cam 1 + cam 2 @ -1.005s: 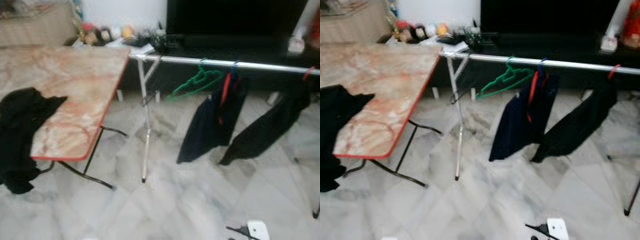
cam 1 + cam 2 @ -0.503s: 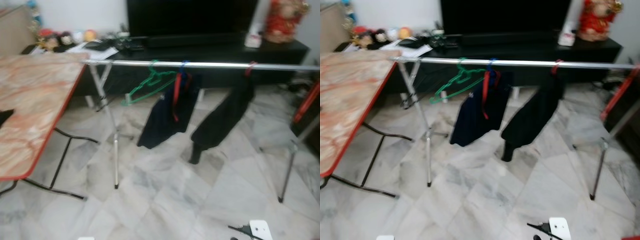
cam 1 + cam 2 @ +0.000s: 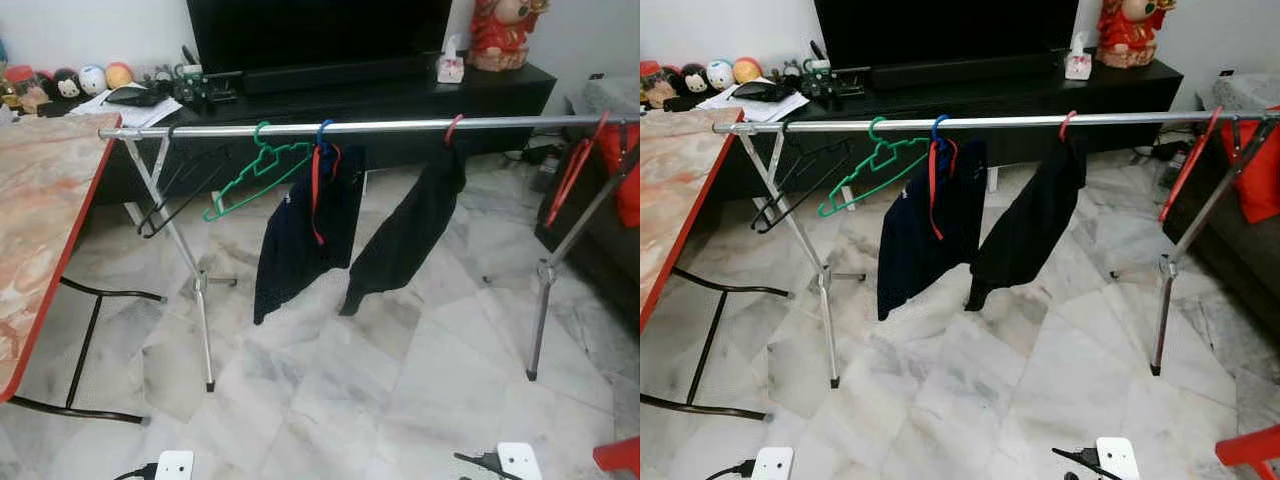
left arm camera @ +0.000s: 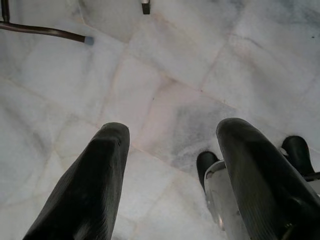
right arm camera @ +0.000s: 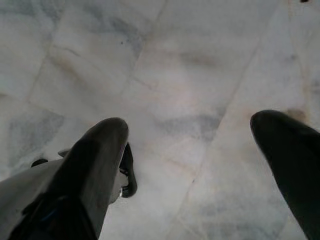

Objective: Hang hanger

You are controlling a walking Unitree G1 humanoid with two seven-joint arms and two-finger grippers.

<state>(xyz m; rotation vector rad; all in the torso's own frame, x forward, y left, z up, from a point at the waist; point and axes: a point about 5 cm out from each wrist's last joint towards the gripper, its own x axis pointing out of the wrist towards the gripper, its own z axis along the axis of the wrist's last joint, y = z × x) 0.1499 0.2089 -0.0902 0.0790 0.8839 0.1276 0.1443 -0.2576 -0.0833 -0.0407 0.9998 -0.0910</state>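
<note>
Both hands hang spread wide and empty over the pale marble floor (image 3: 400, 400): left hand (image 4: 170, 165), right hand (image 5: 192, 160). Mid-frame, open floor fronts the silver clothes rail (image 3: 380, 127); a green plastic hanger (image 3: 255, 175) hangs left-centre beside dark garments (image 3: 300, 235). The red-edged marble-patterned counter (image 3: 35, 230) is cut off at left.

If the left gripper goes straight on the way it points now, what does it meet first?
Most likely the marble floor. The left gripper points down at bare tiles with its fingers apart and nothing between; a rack foot lies off to one side.
</note>
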